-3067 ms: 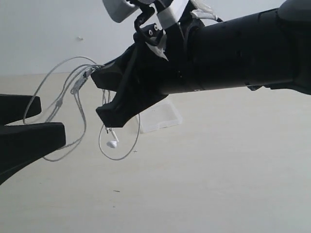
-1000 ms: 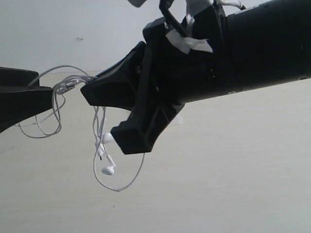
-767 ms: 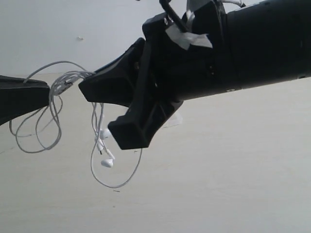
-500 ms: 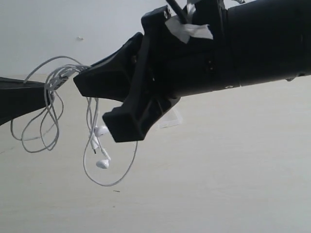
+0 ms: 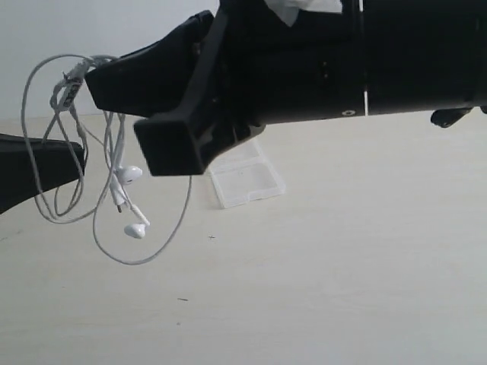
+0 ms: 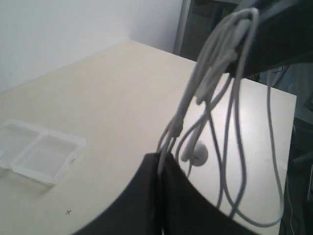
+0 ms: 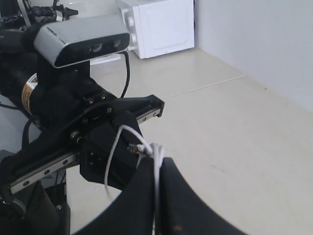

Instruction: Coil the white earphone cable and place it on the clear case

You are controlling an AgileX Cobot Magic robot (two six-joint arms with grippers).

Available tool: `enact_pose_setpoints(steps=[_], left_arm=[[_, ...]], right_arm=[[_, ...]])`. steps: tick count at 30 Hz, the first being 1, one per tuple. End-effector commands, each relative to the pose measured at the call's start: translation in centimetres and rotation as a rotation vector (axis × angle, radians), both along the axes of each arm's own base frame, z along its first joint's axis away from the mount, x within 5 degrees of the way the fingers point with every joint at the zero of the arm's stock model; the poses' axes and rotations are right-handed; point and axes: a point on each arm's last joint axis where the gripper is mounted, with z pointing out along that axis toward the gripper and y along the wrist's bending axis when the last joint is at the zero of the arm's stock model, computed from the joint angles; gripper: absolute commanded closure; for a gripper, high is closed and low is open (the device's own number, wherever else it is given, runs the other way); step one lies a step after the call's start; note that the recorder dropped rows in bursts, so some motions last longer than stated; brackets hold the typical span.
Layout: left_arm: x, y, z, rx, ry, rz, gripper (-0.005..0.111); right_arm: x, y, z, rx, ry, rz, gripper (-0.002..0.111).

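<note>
The white earphone cable hangs in the air in several loose loops, with two earbuds dangling low. My right gripper is shut on the top of the bundle, high at the left; the right wrist view shows strands pinched between its fingers. Lower left, my left gripper is shut on a few strands, whose pinch shows in the left wrist view. The clear case lies open and flat on the table behind the cable, also seen as a clear case with nothing in it.
The beige table runs under both arms. The right arm's black body fills the upper right of the exterior view. A white appliance stands at the far table edge, behind the left arm and its grey camera.
My right gripper has risen and moved left with the cable bundle. The loops now hang longer between both grippers, and more of the clear case has come into view.
</note>
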Motion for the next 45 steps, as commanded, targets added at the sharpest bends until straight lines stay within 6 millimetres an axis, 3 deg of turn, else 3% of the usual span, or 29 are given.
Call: enact_pose_setpoints(steps=[1,31,37,41,45], left_arm=[[0.1,-0.1,-0.2,-0.028,0.015,-0.006,0.107],[0.6,-1.1,-0.8,-0.067,0.049,-0.128,0.107],[0.3,-0.9,-1.7,0.055,0.046,-0.157,0.107],[0.6,-0.8,-1.5,0.026,0.059,-0.114,0.106],[0.8,-0.7,-1.3,-0.001,0.056,-0.086,0.092]], right_arm=[[-0.2,0.0,0.6,0.059,-0.001,0.014,0.108],[0.7,1.3,-0.5,0.094,0.000,0.042,0.108],[0.6,1.0,-0.1,0.099,-0.011,0.026,0.108],[0.5,0.8,0.2,0.106,-0.017,0.017,0.108],[0.5,0.8,0.2,0.103,-0.009,0.009,0.108]])
